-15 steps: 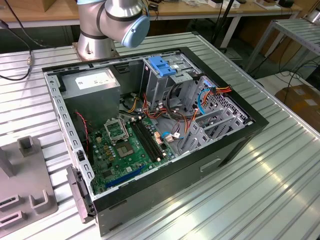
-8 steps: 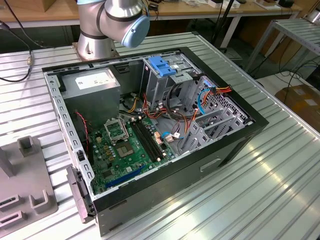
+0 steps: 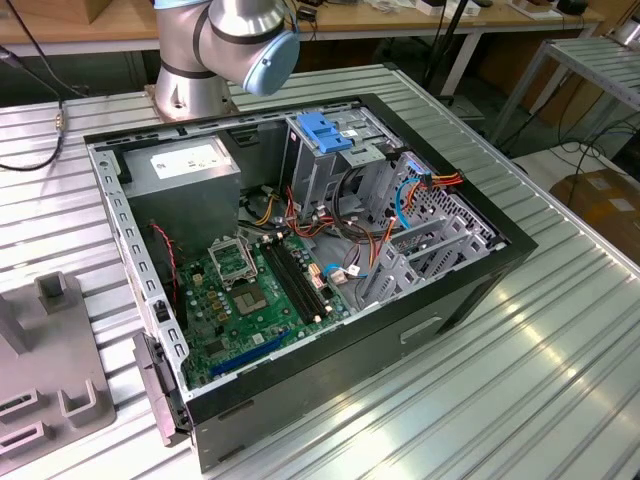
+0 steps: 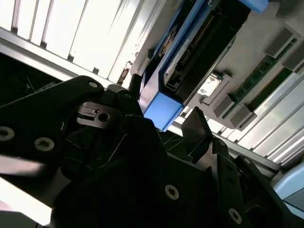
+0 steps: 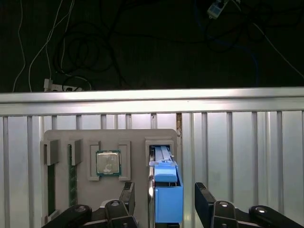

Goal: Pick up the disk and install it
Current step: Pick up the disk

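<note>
The disk (image 5: 167, 190) stands on edge in a slot of a grey fixture tray (image 5: 137, 137), its blue bracket facing the camera in the first wrist view. My gripper (image 5: 165, 197) is open and straddles it, one black finger on each side with a small gap to the bracket. In the second wrist view the disk (image 4: 190, 52) shows its black-and-silver edge and connector, and its blue end sits between the fingers of the gripper (image 4: 164, 111). Neither finger visibly touches it.
The tray also holds a processor chip (image 5: 108, 163) and memory sticks (image 5: 72, 175). In the exterior view an open computer case (image 3: 470, 290) lies on the slatted metal table, with a blue latch (image 3: 325, 130) atop its drive cage, a power-supply box (image 3: 185, 165), the arm (image 3: 225, 40) and a grey fixture (image 3: 50, 360).
</note>
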Robot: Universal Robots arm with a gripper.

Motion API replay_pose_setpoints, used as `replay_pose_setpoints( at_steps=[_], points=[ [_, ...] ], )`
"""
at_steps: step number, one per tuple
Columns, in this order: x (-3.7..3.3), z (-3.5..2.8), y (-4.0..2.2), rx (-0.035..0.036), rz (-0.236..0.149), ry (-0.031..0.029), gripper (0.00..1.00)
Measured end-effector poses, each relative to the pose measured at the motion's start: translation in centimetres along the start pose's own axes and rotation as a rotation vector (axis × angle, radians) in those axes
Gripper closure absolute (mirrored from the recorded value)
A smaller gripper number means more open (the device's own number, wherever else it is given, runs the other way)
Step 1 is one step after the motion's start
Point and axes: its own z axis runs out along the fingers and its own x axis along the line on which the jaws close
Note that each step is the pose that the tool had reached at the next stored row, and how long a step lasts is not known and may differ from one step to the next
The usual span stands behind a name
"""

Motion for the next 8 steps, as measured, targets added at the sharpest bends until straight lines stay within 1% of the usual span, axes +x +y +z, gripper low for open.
replay_pose_setpoints(
  at_steps=[1,5,6,8],
  points=[
    [-0.01,0.30,0.00,0.0001,0.001,-0.0001,0.38],
    [-0.04,1.10,0.01,-0.0001,0.003,-0.0001,0.38],
    [-0.05,1.41,0.03,-0.0001,0.004,-0.0001,0.38],
    [-0.06,1.73,0.06,-0.0001,0.005,-0.0001,0.38]
  ],
)
